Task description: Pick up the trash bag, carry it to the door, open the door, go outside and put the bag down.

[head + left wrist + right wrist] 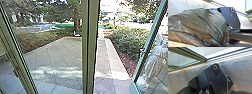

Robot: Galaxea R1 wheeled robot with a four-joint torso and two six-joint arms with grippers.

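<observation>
The dark trash bag [205, 23] fills much of the left wrist view, its shiny film creased and drawn together at one end. At that gathered end is my left gripper [224, 43], shut on the bag. In the head view a green-framed glass door [143, 53] stands swung open on the right, and the opening onto the yard lies between it and the middle frame. The right wrist view looks down on a door's lower frame [196, 55] and the threshold strip [224, 57]; the state of my right gripper cannot be made out.
The upright green frame [90, 47] stands close in the middle. Glass with another frame [18, 53] is on the left. Outside are paving [57, 55], a light stone edging [115, 58], bushes [130, 42] and trees. A pale shape shows at the right door's glass.
</observation>
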